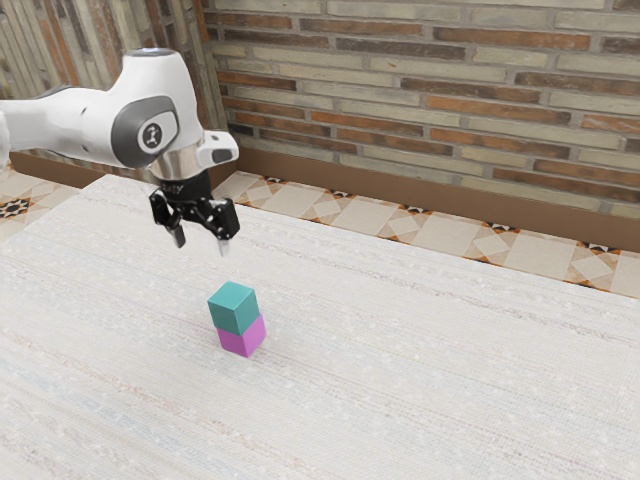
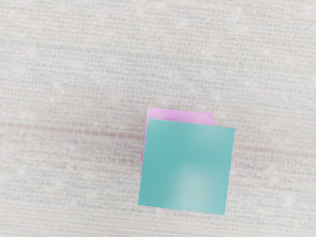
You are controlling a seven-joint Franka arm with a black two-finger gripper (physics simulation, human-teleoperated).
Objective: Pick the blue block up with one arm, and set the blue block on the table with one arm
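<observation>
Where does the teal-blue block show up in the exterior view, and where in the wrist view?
Exterior view: the teal-blue block is left of centre, below the open jaws, stacked on the pink block.
Wrist view: its top face is just below and right of the picture's centre, covering most of the pink block.
Shared landmark: the pink block directly beneath it.

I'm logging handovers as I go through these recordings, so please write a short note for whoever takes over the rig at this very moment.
Gripper: the black two-finger gripper is open and empty, in the air above the blocks' level.
Things: the teal-blue cube-shaped block sits on top of the magenta block, which stands on the pale, streaked table.
Done: the blue block is not yet picked up or on the table.
Left: lower, grip the blue block, lift it clear of the magenta one, set it on the table, release.
</observation>
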